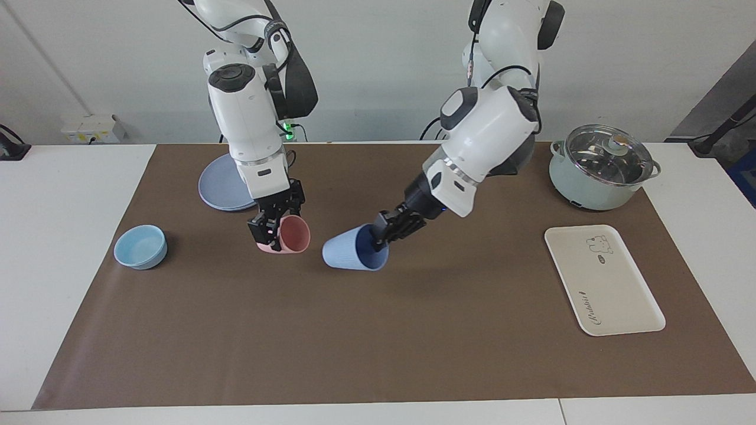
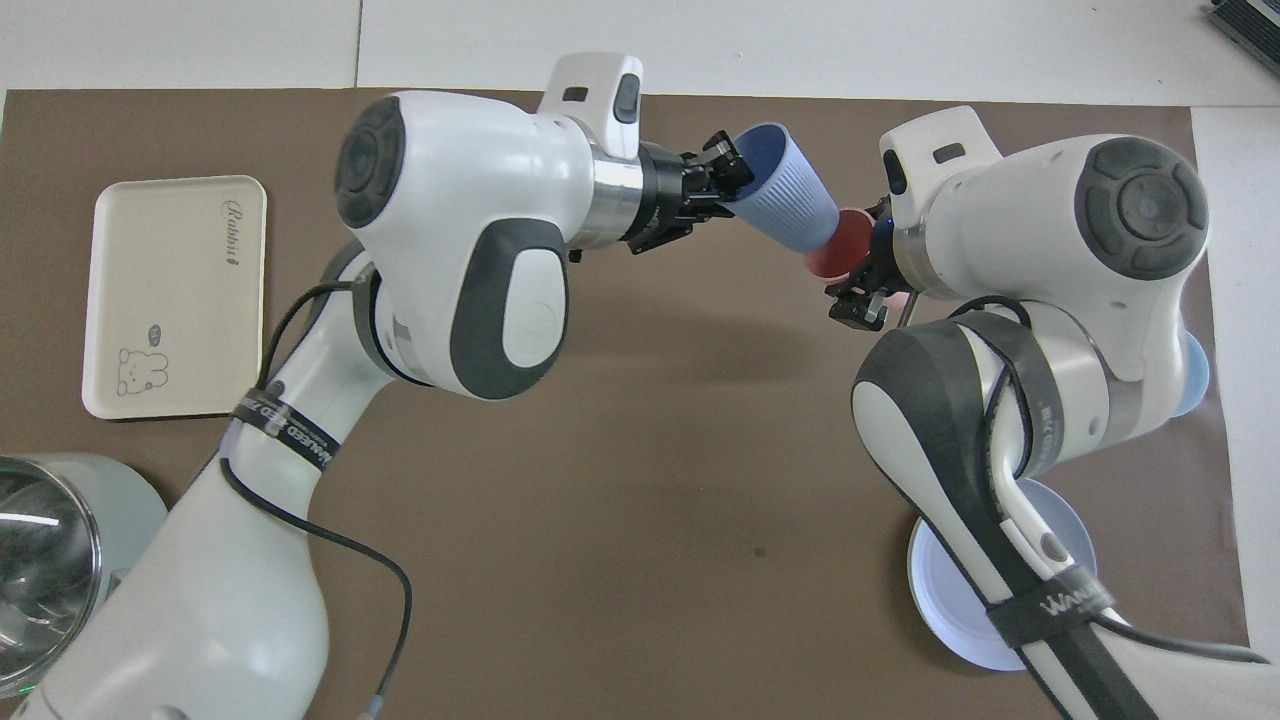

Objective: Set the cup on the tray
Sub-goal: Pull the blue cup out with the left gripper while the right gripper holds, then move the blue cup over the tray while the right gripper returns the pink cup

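Observation:
The periwinkle-blue cup [image 1: 349, 255] is tipped on its side and held by its rim in my left gripper [image 1: 383, 235], shut on it, high above the brown mat near the table's middle. It also shows in the overhead view [image 2: 788, 200], with the left gripper [image 2: 722, 180] at its mouth. My right gripper [image 1: 267, 231] is shut on the salmon-pink tumbler [image 1: 293, 235], also tilted, beside the cup toward the right arm's end; the tumbler also shows in the overhead view [image 2: 836, 252]. The cream-white tray [image 1: 602, 283] lies bare at the left arm's end, also in the overhead view [image 2: 175, 300].
A lidded pale-green pot [image 1: 601, 168] stands nearer to the robots than the tray. A round blue plate [image 1: 220, 188] lies by the right arm's base. A light-blue bowl [image 1: 140, 246] sits at the right arm's end of the mat.

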Robot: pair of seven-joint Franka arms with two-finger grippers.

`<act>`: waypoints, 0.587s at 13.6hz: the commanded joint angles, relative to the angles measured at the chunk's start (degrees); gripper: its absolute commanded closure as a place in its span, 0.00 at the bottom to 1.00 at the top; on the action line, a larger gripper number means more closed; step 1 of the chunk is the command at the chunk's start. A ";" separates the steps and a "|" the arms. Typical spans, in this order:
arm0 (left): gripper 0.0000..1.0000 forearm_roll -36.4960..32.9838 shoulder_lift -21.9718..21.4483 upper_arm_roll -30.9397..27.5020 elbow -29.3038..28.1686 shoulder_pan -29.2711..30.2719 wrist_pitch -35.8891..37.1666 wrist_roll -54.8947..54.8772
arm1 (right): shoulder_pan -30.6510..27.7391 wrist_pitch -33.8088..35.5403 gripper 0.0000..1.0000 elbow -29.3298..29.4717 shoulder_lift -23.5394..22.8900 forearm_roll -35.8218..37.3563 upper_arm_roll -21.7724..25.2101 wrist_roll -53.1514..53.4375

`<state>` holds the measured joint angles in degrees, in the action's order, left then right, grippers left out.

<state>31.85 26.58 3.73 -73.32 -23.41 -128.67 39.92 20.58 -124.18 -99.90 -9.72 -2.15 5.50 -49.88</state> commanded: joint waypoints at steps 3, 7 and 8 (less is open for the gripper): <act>1.00 -10.75 -5.03 0.49 -4.95 11.26 6.15 -12.44 | -5.28 -4.04 1.00 -0.56 0.85 -5.19 0.21 0.49; 1.00 -11.11 -8.65 0.49 -13.50 23.56 5.44 -31.26 | -11.52 -10.36 1.00 -2.05 0.14 -23.81 0.30 -9.07; 1.00 -11.11 -9.61 0.49 -15.43 26.72 5.27 -37.31 | -12.57 -12.55 1.00 -2.40 -0.64 -28.82 0.30 -10.83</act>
<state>21.87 21.24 3.43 -82.43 -1.67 -122.90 11.05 10.13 -132.77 -100.78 -9.81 -23.33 6.32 -57.07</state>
